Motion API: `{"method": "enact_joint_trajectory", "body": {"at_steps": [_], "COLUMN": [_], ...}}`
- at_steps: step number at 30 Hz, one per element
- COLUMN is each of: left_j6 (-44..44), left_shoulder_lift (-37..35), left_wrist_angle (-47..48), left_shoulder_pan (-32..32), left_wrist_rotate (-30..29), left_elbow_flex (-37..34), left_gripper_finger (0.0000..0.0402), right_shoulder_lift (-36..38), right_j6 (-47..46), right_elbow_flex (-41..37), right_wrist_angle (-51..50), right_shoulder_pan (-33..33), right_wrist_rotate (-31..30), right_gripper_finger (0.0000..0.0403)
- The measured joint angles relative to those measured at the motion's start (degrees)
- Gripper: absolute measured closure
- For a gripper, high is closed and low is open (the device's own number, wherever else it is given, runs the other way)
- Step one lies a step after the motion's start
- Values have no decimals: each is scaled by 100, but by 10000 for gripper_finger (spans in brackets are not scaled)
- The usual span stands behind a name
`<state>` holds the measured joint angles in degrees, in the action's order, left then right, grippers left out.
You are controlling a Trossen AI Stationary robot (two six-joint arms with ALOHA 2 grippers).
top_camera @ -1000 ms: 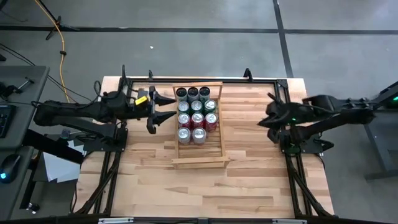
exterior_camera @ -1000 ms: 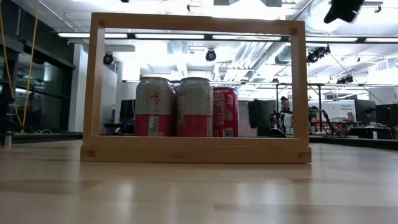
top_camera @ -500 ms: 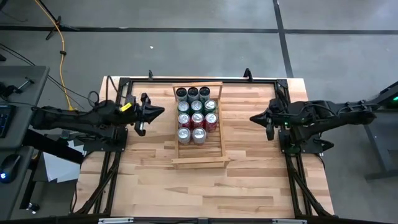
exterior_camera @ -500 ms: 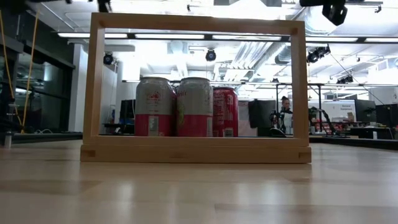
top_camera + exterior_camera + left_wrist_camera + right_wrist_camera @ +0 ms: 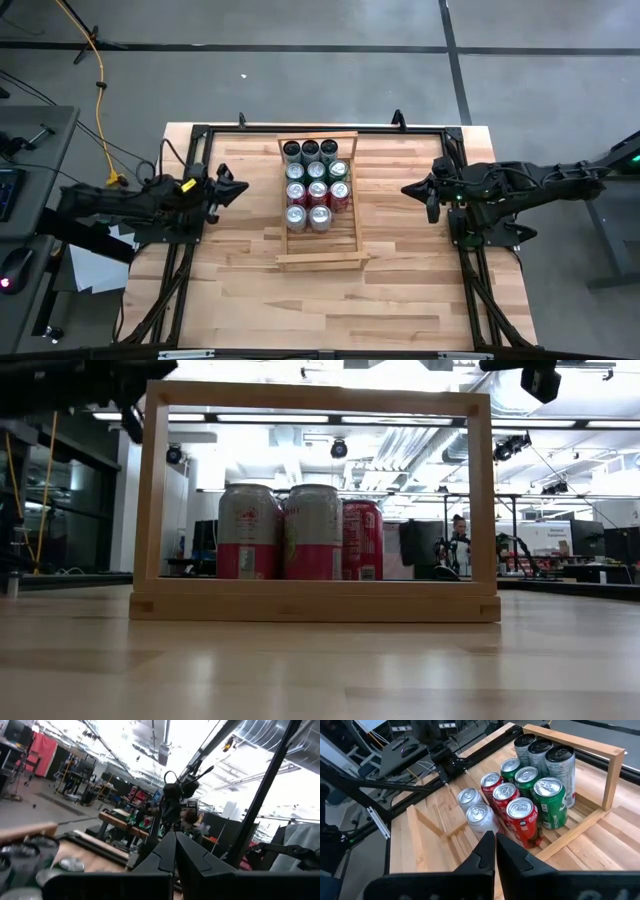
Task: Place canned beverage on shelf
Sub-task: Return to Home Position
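Observation:
The shelf (image 5: 322, 261), a light-wood slatted rack, lies in the middle of the table. Several cans (image 5: 318, 190) stand upright on its slats, filling its far two thirds: dark ones at the far end, then green, red and two silver. The right wrist view shows the same cans (image 5: 522, 810) inside the side rail (image 5: 612, 775). My left gripper (image 5: 243, 187) is shut and holds nothing, well left of the shelf, near the table's left edge. My right gripper (image 5: 407, 189) is also shut and holds nothing, right of the shelf and pointing toward it.
The nearest third of the shelf (image 5: 320, 240) holds no cans. Black frame rails (image 5: 190, 150) run along the table's left, far and right edges. In the low view the shelf's end frame (image 5: 315, 605) stands in front of the cans (image 5: 312, 532). A person shows far behind.
My left gripper stood open beside the shelf's left rail; it has shut on nothing and drawn back toward the table's left edge. My right gripper has reached a little toward the shelf and then kept still. The cans and shelf have not moved.

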<state>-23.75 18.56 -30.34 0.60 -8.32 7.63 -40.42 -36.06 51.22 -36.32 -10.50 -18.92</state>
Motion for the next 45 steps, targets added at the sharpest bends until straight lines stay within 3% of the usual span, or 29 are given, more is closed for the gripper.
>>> {"method": "enact_joint_trajectory", "body": {"at_steps": [7,15,19,23,28,32,34,40,45], "left_j6": [-457,-522,-858,-849,-607,-557,-574,-504,-497], "left_shoulder_lift": [-400,-428,-426,-421,-421,-421,-419,-404,-394], "left_wrist_angle": [-124,271,915,1489,1995,2189,2228,2244,2278], "left_shoulder_pan": [0,-2,-2,-2,-2,-2,-2,-2,-2], "left_wrist_rotate": [-149,-151,-60,-28,-20,-17,-17,-11,25], "left_elbow_flex": [-700,-683,-683,-683,-683,-683,-683,-682,-679], "left_gripper_finger": [401,401,401,401,401,401,401,401,399], "right_shoulder_lift": [2,131,494,1390,2980,3932,4026,3908,3998], "right_j6": [-8,243,504,773,802,1505,1733,1873,1961], "right_elbow_flex": [1,2,-10,-519,-1844,-2951,-3337,-3934,-4410], "right_wrist_angle": [-51,-572,-1138,-1059,32,1508,2037,2410,2780], "right_shoulder_pan": [0,-7,-7,-21,-24,-24,-24,49,61], "right_wrist_rotate": [1,155,297,541,711,738,789,1281,1337], "right_gripper_finger": [403,403,403,403,403,403,403,403,403]}}
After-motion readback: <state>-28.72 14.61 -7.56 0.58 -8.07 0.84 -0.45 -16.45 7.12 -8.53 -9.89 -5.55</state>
